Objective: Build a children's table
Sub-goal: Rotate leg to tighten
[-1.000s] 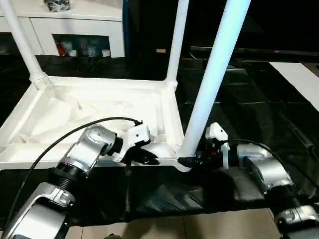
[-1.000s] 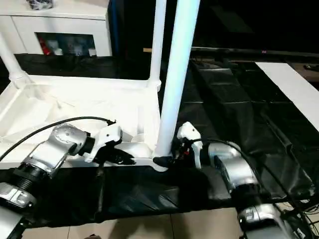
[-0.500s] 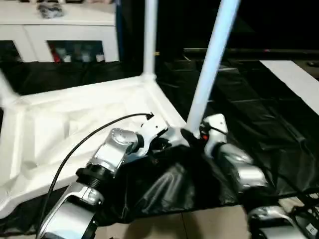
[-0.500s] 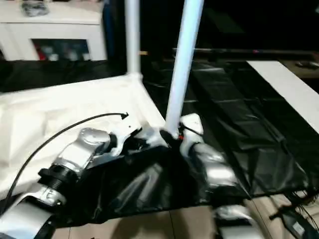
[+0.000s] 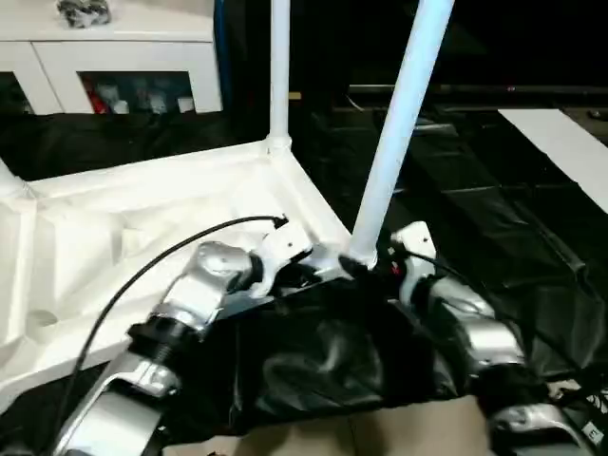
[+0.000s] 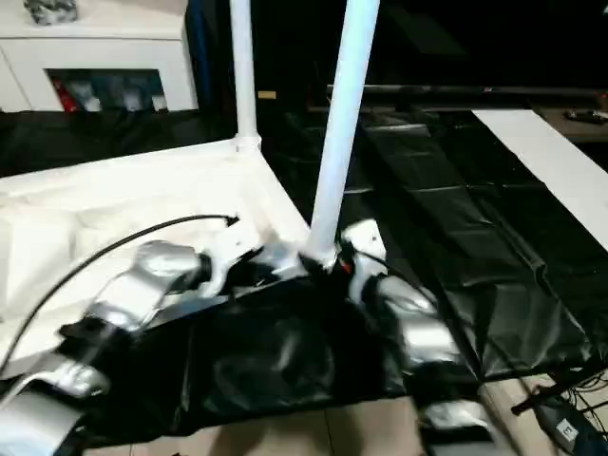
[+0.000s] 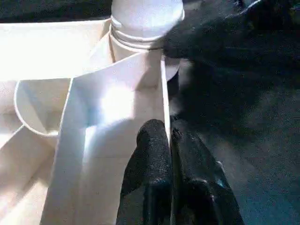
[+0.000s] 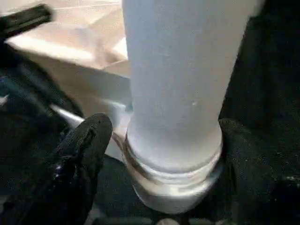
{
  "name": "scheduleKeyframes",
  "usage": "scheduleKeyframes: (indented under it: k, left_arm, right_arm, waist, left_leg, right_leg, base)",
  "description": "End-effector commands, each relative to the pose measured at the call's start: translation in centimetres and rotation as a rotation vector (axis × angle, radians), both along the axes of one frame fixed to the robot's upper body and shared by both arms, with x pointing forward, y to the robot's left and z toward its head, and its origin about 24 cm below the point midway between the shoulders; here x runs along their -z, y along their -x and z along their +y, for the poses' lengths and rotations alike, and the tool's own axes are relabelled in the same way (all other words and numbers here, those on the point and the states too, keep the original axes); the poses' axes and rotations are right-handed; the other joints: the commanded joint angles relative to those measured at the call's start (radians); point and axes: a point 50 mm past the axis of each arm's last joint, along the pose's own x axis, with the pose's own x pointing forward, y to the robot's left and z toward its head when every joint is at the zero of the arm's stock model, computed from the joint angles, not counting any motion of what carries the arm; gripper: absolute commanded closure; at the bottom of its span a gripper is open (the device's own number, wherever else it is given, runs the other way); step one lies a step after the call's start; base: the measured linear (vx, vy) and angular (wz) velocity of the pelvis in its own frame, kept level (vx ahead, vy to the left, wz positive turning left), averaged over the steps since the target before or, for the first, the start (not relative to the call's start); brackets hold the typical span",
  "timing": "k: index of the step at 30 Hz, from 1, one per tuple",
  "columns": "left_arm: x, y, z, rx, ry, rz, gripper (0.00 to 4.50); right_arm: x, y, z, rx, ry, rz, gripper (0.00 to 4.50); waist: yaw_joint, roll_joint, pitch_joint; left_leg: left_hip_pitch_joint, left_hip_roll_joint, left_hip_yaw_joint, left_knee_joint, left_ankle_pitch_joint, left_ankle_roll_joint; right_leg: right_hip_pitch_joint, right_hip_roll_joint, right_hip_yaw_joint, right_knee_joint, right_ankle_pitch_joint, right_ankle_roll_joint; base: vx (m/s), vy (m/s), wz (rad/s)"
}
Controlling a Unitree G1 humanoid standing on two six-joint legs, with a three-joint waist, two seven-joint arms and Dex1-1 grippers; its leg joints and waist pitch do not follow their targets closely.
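The children's table lies upside down on black cloth, its white tabletop (image 5: pixel 142 176) showing the ribbed underside. One leg (image 5: pixel 394 142) stands upright in the near corner socket and a second leg (image 5: pixel 279 66) in the far corner. My left gripper (image 5: pixel 304 275) is shut on the tabletop's thin rim wall (image 7: pixel 164 93) beside that near corner, its fingers (image 7: pixel 152 140) pinching it. My right gripper (image 8: pixel 164 140) is open around the near leg's base (image 8: pixel 178 70), one finger (image 8: pixel 86 150) on each side of the collar.
A white cabinet (image 5: pixel 123 57) with glass doors stands at the back left. Black cloth (image 5: pixel 494 209) covers the ground and is bunched against the tabletop's near edge. A white strip (image 5: pixel 570 142) lies at the right. Bare floor (image 5: pixel 380 432) shows nearest me.
The table has turned, while the camera has barely moved. Both grippers stay at the near corner. The right gripper's fingers now stand wider around the leg's base.
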Motion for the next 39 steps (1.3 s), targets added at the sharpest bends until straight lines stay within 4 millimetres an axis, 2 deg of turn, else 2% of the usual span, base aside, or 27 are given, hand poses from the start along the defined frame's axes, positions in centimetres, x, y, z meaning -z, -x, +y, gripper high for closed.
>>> scheduleKeyframes:
  k: [1,3,4,5,6,7,10,14,19,26,28,30,31,33,35,36,37,39]
  left_arm:
    - [-0.3,1.2,-1.6,0.143,0.087,0.042,4.50]
    - [-0.5,1.3,-1.2,0.166,0.085,0.046,4.50]
    - [-0.5,1.4,-1.0,0.179,0.084,0.049,4.50]
    - [-0.6,1.4,-0.9,0.187,0.081,0.052,4.50]
    - [-0.6,1.5,-0.5,0.214,0.072,0.061,4.50]
    - [-0.7,1.6,-0.3,0.234,0.067,0.065,4.50]
    - [-0.8,1.8,0.1,0.278,0.046,0.074,4.50]
    - [-1.0,1.7,0.4,0.296,0.032,0.075,4.50]
    - [-1.3,1.5,0.6,0.312,0.035,0.086,4.50]
    - [-1.4,1.0,0.8,0.272,0.050,0.085,4.50]
    - [-1.2,0.7,0.7,0.210,0.051,0.068,4.50]
    - [-0.9,0.1,0.0,0.109,0.049,0.041,4.50]
    - [-0.9,0.1,-0.1,0.101,0.050,0.039,4.50]
    - [-0.7,-0.4,-1.3,0.016,0.063,0.022,4.50]
    - [-0.6,-0.4,-1.7,0.007,0.070,0.022,4.50]
    - [-0.5,-0.6,-3.2,-0.039,0.082,0.010,4.50]
    - [-0.4,-0.7,-3.8,-0.053,0.084,0.005,4.50]
    - [-0.3,-0.8,-5.4,-0.089,0.092,-0.003,4.50]
  right_arm:
    - [-0.4,0.7,1.1,-0.156,-0.013,0.009,0.60]
    - [-0.6,1.1,0.4,-0.222,0.006,0.023,0.60]
    - [-0.7,1.2,0.1,-0.252,0.010,0.034,0.60]
    - [-0.8,1.3,0.0,-0.262,0.013,0.038,0.60]
    - [-1.0,1.4,-0.3,-0.297,0.019,0.050,0.60]
    - [-1.0,1.5,-0.4,-0.314,0.017,0.060,0.87]
    - [-1.0,1.7,-0.6,-0.388,0.035,0.106,1.00]
    - [-1.0,1.8,-0.6,-0.440,0.044,0.142,1.33]
    - [-0.9,1.7,-0.4,-0.485,0.055,0.176,1.76]
    - [-0.5,1.9,0.1,-0.472,0.023,0.193,1.93]
    - [-0.3,2.0,0.2,-0.428,-0.010,0.195,1.94]
    - [0.1,1.8,0.5,-0.307,-0.038,0.166,1.94]
    - [0.2,1.7,0.5,-0.293,-0.038,0.163,1.94]
    - [1.2,1.2,0.9,-0.120,-0.025,0.147,1.94]
    - [1.4,1.1,1.0,-0.081,-0.015,0.143,1.94]
    - [2.2,0.8,1.8,0.043,-0.018,0.149,1.94]
    - [2.5,0.7,2.2,0.085,-0.023,0.155,1.94]
    - [3.0,0.4,3.6,0.183,-0.040,0.172,1.94]
  waist:
    - [0.000,-0.005,-0.048]
    - [0.006,-0.003,-0.047]
    - [0.009,-0.007,-0.045]
    - [0.011,-0.007,-0.045]
    - [0.012,-0.006,-0.041]
    - [0.012,-0.006,-0.041]
    - [0.012,-0.004,-0.040]
    - [0.014,-0.005,-0.041]
    - [0.020,-0.005,-0.045]
    - [0.027,-0.002,-0.045]
    - [0.027,-0.003,-0.044]
    - [0.026,-0.003,-0.043]
    - [0.026,-0.006,-0.041]
    - [0.021,-0.008,-0.037]
    - [0.016,-0.009,-0.038]
    - [0.009,-0.010,-0.037]
    - [0.007,-0.009,-0.034]
    - [0.005,-0.008,-0.036]
  left_leg:
    - [-0.005,0.012,0.007,-0.047,-0.083,0.111]
    - [0.003,0.015,0.013,-0.043,-0.077,0.125]
    - [0.000,0.015,0.014,-0.043,-0.083,0.125]
    - [0.001,0.015,0.013,-0.044,-0.092,0.124]
    - [0.001,0.016,0.013,-0.047,-0.116,0.114]
    - [0.001,0.018,0.012,-0.049,-0.138,0.101]
    - [0.005,0.019,0.011,-0.052,-0.160,0.075]
    - [0.006,0.021,0.012,-0.050,-0.146,0.065]
    - [0.006,0.018,0.015,-0.044,-0.105,0.075]
    - [0.007,0.019,0.015,-0.044,-0.113,0.065]
    - [0.008,0.020,0.015,-0.045,-0.123,0.057]
    - [0.009,0.020,0.015,-0.047,-0.136,0.049]
    - [0.009,0.019,0.013,-0.049,-0.146,0.038]
    - [0.011,0.019,0.013,-0.054,-0.176,0.018]
    - [0.010,0.017,0.011,-0.056,-0.194,0.003]
    - [0.010,0.017,0.013,-0.056,-0.205,0.003]
    - [0.011,0.016,0.012,-0.058,-0.214,0.002]
    - [0.012,0.016,0.010,-0.057,-0.225,-0.005]
  right_leg:
    - [0.050,-0.033,0.036,-0.055,0.057,-0.250]
    - [0.043,-0.032,0.040,-0.051,0.089,-0.277]
    - [0.046,-0.030,0.039,-0.052,0.082,-0.278]
    - [0.046,-0.030,0.038,-0.052,0.067,-0.277]
    - [0.045,-0.032,0.038,-0.057,0.024,-0.269]
    - [0.046,-0.033,0.038,-0.059,-0.015,-0.260]
    - [0.043,-0.033,0.038,-0.063,-0.061,-0.250]
    - [0.043,-0.032,0.039,-0.057,-0.027,-0.256]
    - [0.045,-0.032,0.038,-0.050,0.032,-0.275]
    - [0.045,-0.033,0.038,-0.049,0.023,-0.275]
    - [0.044,-0.032,0.038,-0.050,0.012,-0.272]
    - [0.042,-0.034,0.040,-0.053,-0.001,-0.267]
    - [0.043,-0.036,0.040,-0.056,-0.034,-0.257]
    - [0.041,-0.037,0.040,-0.064,-0.101,-0.239]
    - [0.042,-0.038,0.041,-0.069,-0.159,-0.218]
    - [0.036,-0.036,0.044,-0.073,-0.180,-0.205]
    - [0.034,-0.037,0.043,-0.078,-0.202,-0.200]
    - [0.035,-0.039,0.042,-0.081,-0.243,-0.183]
  base:
    - [0.000,0.000,0.00]
    - [0.000,0.000,0.00]
    - [0.000,0.000,0.00]
    - [0.000,0.000,0.00]
    - [0.000,0.000,0.00]
    - [0.000,0.000,0.00]
    - [0.000,0.000,0.00]
    - [0.000,0.000,0.00]
    - [0.000,0.000,0.00]
    - [0.000,0.000,0.00]
    - [0.000,0.000,0.00]
    - [0.000,0.000,0.00]
    - [0.000,0.000,0.00]
    - [0.000,0.000,0.00]
    - [0.000,0.000,0.00]
    - [0.000,0.000,0.00]
    - [0.000,0.000,0.00]
    - [0.000,0.000,0.00]
